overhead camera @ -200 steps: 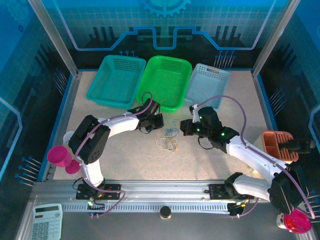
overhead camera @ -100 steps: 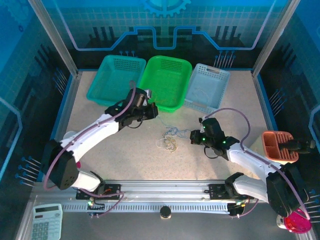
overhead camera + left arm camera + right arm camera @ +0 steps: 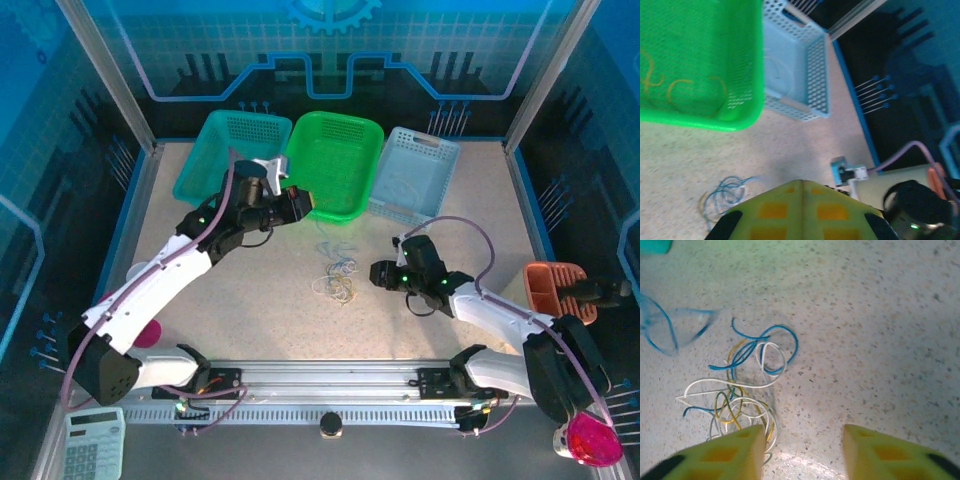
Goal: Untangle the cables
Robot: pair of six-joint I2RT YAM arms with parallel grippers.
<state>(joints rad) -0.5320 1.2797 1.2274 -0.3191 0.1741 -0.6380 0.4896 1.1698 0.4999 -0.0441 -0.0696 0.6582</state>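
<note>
The cables [image 3: 338, 280] lie as a small clump of thin white, blue and yellowish loops on the speckled table, mid-scene. In the right wrist view the cables [image 3: 740, 385] sit just left of my right gripper [image 3: 802, 450], which is open over bare table, its left finger [image 3: 740, 450] beside the loops. From above, that right gripper [image 3: 378, 273] is close to the clump's right side. My left gripper [image 3: 300, 205] is raised near the green basket's front edge; its jaws [image 3: 801, 182] are shut, with a thin blue cable hanging from them. A blue loop [image 3: 725, 196] lies below it.
Three baskets line the back: teal [image 3: 200, 185], green [image 3: 335, 212] holding a yellowish cord [image 3: 670, 90], and light blue [image 3: 440, 150] holding a white cord [image 3: 775, 75]. An orange holder [image 3: 555, 290] stands right. A pink cup [image 3: 590, 440] and a calculator [image 3: 95, 445] sit near the front.
My left arm has swung up and back from the clump to the green basket's front edge, jaws still shut. My right gripper has opened and drawn lower, beside the clump.
</note>
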